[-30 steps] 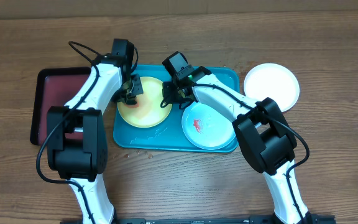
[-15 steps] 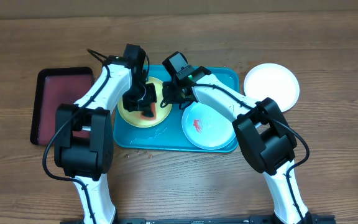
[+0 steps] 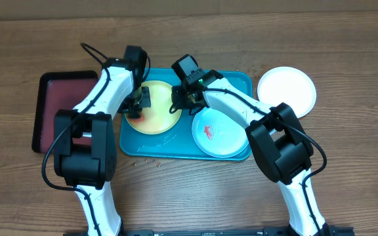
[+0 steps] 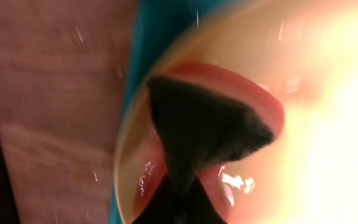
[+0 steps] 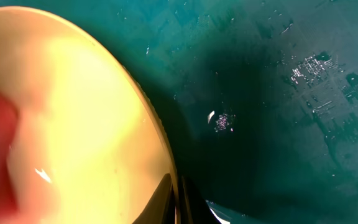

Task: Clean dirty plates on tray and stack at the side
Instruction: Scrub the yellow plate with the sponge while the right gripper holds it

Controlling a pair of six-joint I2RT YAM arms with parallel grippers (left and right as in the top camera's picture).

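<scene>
**Pincers meet at the yellow plate**

Left pincer [image 3: 138, 99] is clamped on a dark sponge [image 4: 204, 124]. The sponge's wedge narrows to a point between the fingers and spreads flat against the yellow plate [image 3: 155, 111]. The left arm runs up from the near edge of the table [image 3: 346, 177], leans inward, and folds at the wrist over the plate's left rim. The sponge's red underside sits close to that rim.

The right pincer [image 3: 178, 99] is closed on the opposite, right rim of the same plate, and the right wrist view shows the rim running in between the fingertips. Its arm stretches on a long diagonal from the near right, passing above the far edge of the mint plate [image 3: 225, 141].

The yellow plate lies face up in the left half of the blue tray [image 3: 176, 147]. The mint plate, marked with a red streak [image 3: 208, 132], lies face up in the right half. Being round, neither plate has a long axis. The tray's long axis runs left to right, parallel to the table's near edge. The white plate [image 3: 287, 90] sits on the table just right of the tray, and a maroon tray [image 3: 61, 111] sits just left of it.
</scene>
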